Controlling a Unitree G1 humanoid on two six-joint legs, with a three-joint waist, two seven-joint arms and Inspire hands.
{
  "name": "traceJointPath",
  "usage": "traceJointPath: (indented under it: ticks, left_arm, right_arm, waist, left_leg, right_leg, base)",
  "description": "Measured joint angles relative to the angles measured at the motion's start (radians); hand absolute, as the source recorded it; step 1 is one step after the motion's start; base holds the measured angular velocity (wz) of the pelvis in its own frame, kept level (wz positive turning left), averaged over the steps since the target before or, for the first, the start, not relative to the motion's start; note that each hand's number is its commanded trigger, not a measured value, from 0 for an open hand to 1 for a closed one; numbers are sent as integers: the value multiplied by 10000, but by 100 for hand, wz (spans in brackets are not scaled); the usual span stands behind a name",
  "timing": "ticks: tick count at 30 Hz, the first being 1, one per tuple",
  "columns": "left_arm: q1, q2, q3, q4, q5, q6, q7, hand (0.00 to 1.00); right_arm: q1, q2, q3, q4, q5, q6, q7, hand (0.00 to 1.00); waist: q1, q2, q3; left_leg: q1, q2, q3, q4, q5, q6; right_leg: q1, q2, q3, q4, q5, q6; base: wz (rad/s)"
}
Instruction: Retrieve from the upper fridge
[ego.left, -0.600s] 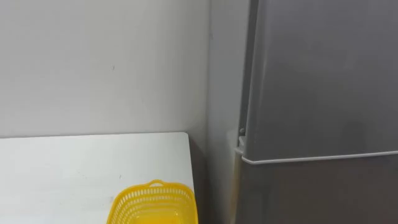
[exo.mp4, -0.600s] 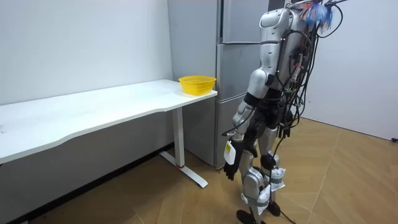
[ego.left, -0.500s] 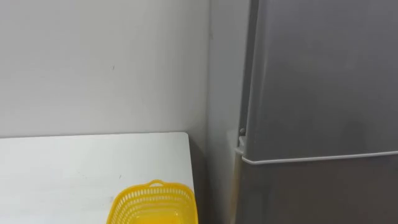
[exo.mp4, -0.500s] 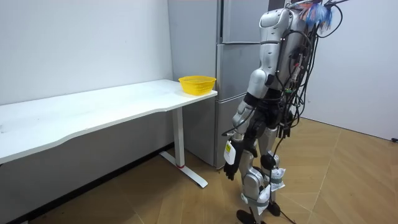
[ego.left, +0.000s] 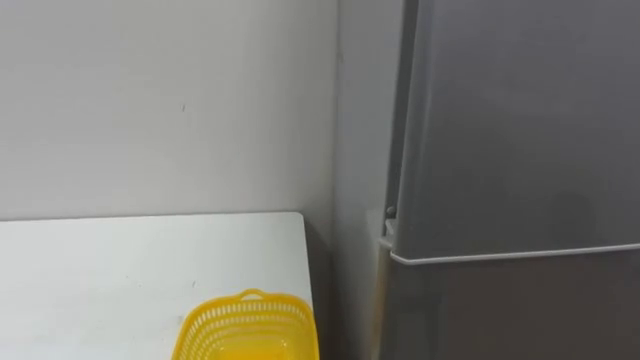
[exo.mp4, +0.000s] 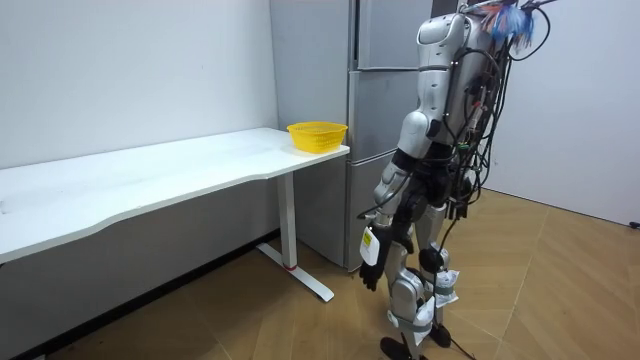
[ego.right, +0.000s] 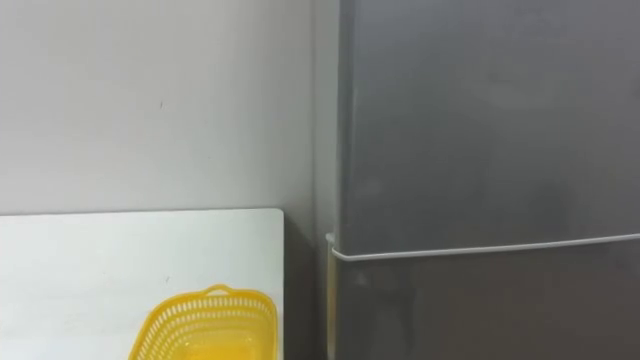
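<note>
A tall grey fridge (ego.left: 520, 120) stands straight ahead of me with both doors closed. Its upper door (ego.right: 480, 120) meets the lower door at a pale seam (ego.left: 510, 255). In the room view I stand upright close in front of the fridge (exo.mp4: 385, 40). My left hand (exo.mp4: 370, 262) hangs at my side near knee height, fingers relaxed and holding nothing.
A white table (ego.left: 100, 270) runs along the wall to my left, its end beside the fridge. A yellow mesh basket (ego.left: 248, 325) sits on that end of the table (exo.mp4: 150, 175). Wooden floor lies open behind me.
</note>
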Motion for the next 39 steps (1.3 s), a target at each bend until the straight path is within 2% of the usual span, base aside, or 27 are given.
traceJointPath:
  ticks: [12,21,27,30,32,33,35,36,38,39]
  left_arm:
    - [155,-143,68,11,-36,29,-12,0]
    - [243,-167,431,6,-2207,27,627,0]
    - [478,-133,1342,151,-4671,89,1736,0]
    - [488,-70,1740,277,-6379,301,2535,0]
    - [486,-61,2441,112,-7984,368,3220,0]
    - [469,-56,3096,-354,-9288,235,3617,0]
    - [238,-15,3810,-1204,-11546,-430,4276,0]
    - [141,-12,3956,-1388,-12023,-579,4398,0]
    - [-234,-102,4674,-2233,-13306,-1011,4941,0]
    - [-282,-118,4817,-2467,-13527,-1123,5093,0]
  right_arm:
    - [174,19,5,75,71,23,-24,0]
    - [156,40,-100,76,345,48,-299,0]
    - [152,24,-656,88,593,136,-323,0]
    - [142,22,-975,113,973,130,-492,0]
    - [138,26,-1064,88,978,127,-603,0]
    - [125,17,-1240,78,973,126,-639,0]
    - [117,-33,-1265,57,977,119,-782,0]
    - [121,-37,-1268,57,980,119,-804,0]
    - [161,-42,-1519,7,756,75,-857,0]
    - [183,-43,-1614,-39,719,35,-866,0]
  waist:
    - [-3,12,2]
    - [-23,100,-3]
    - [-45,181,-7]
    - [2,170,10]
    - [20,209,-3]
    - [54,167,24]
    - [157,183,14]
    - [188,182,14]
    - [426,193,3]
    - [485,196,-8]
  left_leg:
    - [78,0,-12,18,0,1]
    - [81,-8,-107,18,-33,5]
    - [40,-10,-159,82,-35,-1]
    - [-23,-12,-206,192,-43,-14]
    - [-24,-4,-216,196,-52,-26]
    - [-27,2,-215,177,-52,-26]
    - [-17,8,-209,106,-52,-27]
    - [-16,10,-206,100,-52,-27]
    - [-67,8,-160,84,-51,-27]
    - [-94,9,-149,82,-51,-27]
  right_leg:
    - [128,-8,-2,-43,-3,-1]
    - [125,-15,-97,-38,-16,7]
    - [107,-25,-166,-37,-46,-8]
    - [111,-33,-220,-47,-45,-9]
    - [106,-23,-217,-47,-49,-14]
    - [93,-18,-218,-35,-50,-17]
    - [96,-13,-201,5,-56,-28]
    - [90,-7,-186,10,-56,-28]
    - [-108,-13,-98,181,-65,-52]
    - [-159,-10,-79,190,-63,-55]
  base:
    - [0]
    - [2]
    - [1]
    - [5]
    - [2]
    - [0]
    - [-2]
    - [-8]
    - [-18]
    - [-20]
